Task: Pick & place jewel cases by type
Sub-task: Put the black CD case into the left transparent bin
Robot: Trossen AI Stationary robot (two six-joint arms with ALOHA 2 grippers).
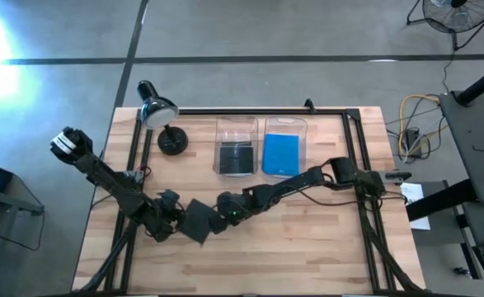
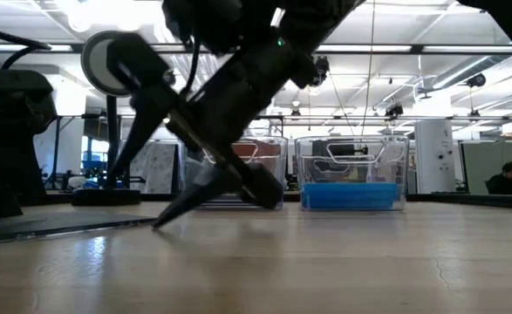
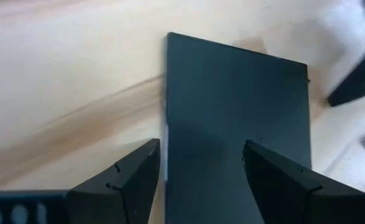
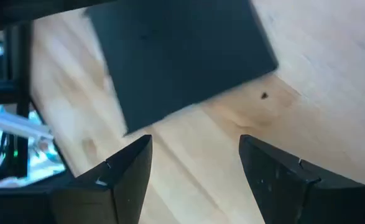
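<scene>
The dark case (image 1: 197,220) stands tilted on one edge on the table (image 1: 307,247), between both grippers. The left gripper (image 3: 198,180) has its fingers apart around the case's near edge. The right gripper (image 4: 194,180) is also spread, just beside the case, not touching it.

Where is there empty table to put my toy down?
The wooden table is bare in front of the right gripper, and beside the clear bin of blue cases. It is crowded around the dark grey jewel case and left gripper.
</scene>
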